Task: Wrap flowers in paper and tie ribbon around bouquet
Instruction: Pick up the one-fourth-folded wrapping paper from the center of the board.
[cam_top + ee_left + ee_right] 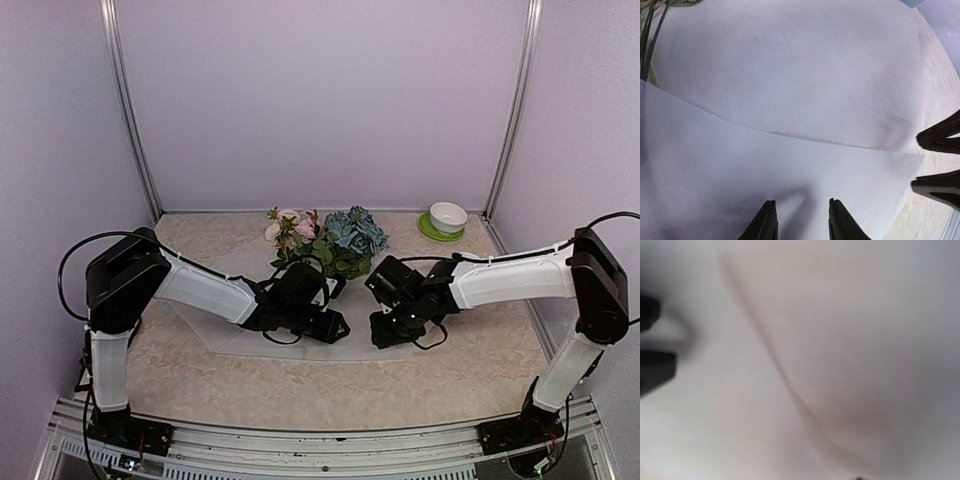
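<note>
Nearest the arm bases, a wide strip of the speckled table (300,395) lies bare, and it gives both arms room to swing along the front edge. Just beyond it runs the near edge of the paper (200,322), which lies flat across the middle of the table.

The left gripper (802,227) hovers low over that sheet. Its jaws stand apart and only paper shows in the gap between them, with nothing pinched. A long crease crosses the sheet slantwise ahead of its fingers, where one layer lies over another.

The right gripper (384,330) sits just beside the left one, at the paper's right-hand edge. In the left wrist view its two dark fingertips are parted and hold nothing. The paper ends right there and bare table begins. The right wrist view is blurred, but shows the left gripper's dark fingertips over pale paper.

Farther back, the flowers (325,240) rest on the far part of the sheet, with the pink and blue heads toward the rear wall and the thin stems pointing back at the grippers. Off to the right, well apart from the paper, a white bowl (448,214) stands on a green saucer (430,232) near the back corner.
</note>
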Controlling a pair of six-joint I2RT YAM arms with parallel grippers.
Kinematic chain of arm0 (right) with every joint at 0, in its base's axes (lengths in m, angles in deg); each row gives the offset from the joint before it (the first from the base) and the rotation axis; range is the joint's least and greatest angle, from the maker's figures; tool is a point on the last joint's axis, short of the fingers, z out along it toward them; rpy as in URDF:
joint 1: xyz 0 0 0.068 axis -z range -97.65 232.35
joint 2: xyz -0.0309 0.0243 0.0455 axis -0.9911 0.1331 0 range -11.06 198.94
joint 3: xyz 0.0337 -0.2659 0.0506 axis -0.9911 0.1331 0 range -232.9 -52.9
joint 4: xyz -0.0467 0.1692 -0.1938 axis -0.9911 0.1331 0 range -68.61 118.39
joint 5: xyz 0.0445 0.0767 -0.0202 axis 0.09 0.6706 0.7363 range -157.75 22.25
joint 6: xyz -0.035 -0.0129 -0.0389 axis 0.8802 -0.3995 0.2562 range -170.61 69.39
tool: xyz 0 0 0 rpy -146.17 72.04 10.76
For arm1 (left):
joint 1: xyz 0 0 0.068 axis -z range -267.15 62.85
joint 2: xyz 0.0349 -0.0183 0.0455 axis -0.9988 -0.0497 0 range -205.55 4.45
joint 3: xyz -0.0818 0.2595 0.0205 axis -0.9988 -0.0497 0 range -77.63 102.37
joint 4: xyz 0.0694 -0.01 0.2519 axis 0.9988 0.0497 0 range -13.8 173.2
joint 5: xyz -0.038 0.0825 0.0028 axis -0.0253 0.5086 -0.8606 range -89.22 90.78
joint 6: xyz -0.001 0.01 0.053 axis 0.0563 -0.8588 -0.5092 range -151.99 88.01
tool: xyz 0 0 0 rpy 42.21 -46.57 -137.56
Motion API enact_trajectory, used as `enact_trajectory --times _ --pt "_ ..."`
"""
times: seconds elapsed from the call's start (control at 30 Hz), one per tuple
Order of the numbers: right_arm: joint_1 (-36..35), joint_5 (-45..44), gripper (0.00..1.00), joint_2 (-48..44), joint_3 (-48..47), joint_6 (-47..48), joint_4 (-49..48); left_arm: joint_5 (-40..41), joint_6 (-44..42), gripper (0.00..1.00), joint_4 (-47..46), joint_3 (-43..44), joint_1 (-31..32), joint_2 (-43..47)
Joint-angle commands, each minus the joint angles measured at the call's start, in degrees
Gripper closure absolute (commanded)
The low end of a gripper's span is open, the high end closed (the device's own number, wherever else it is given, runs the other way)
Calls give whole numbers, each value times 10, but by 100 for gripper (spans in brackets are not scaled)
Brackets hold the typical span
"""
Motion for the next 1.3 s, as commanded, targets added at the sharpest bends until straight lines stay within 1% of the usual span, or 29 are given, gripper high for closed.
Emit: enact_trajectory --times 0.0,0.07,0.1,0.17,0.23,0.33,0.43,0.47,0.53,0.6,0.67,0.77,0.9,0.93,1.03,1.2,1.27 --pt "5 -27 45 -64 31 -87 102 -38 12 65 17 -39 -3 -22" --pt "17 -7 36 -82 61 -114 96 -37 7 64 14 -38 -3 -22" --pt "27 -3 29 -92 75 -124 92 -38 5 65 15 -38 -4 -23" --pt "53 7 24 -121 109 -120 62 -42 2 64 13 -38 -4 -24" --pt "94 39 21 -149 137 -96 7 -44 0 64 11 -40 -5 -25" --pt "147 70 11 -166 163 -79 -44 -45 -1 65 13 -40 -5 -27" --pt "195 96 10 -169 191 -66 -102 -43 -1 64 12 -42 -6 -26" --pt "208 108 11 -167 203 -65 -139 -43 -1 64 12 -42 -7 -27" --pt "229 137 15 -154 218 -59 -185 -47 0 64 11 -42 -8 -29" --pt "244 139 21 -137 211 -54 -186 -46 2 65 12 -42 -10 -29" --pt "251 128 23 -129 207 -51 -185 -46 3 64 12 -41 -11 -29" --pt "259 144 29 -123 217 -46 -217 -45 3 64 12 -40 -11 -29" --pt "262 145 34 -111 217 -44 -229 -45 4 65 16 -34 -11 -31" --pt "263 145 36 -109 218 -44 -231 -45 3 65 17 -33 -11 -32" --pt "264 146 50 -114 223 -44 -236 -43 3 64 17 -34 -11 -30" --pt "266 140 81 -146 243 -49 -265 -41 5 64 19 -31 -13 -35" --pt "267 138 90 -155 243 -50 -268 -44 6 65 19 -32 -13 -36"
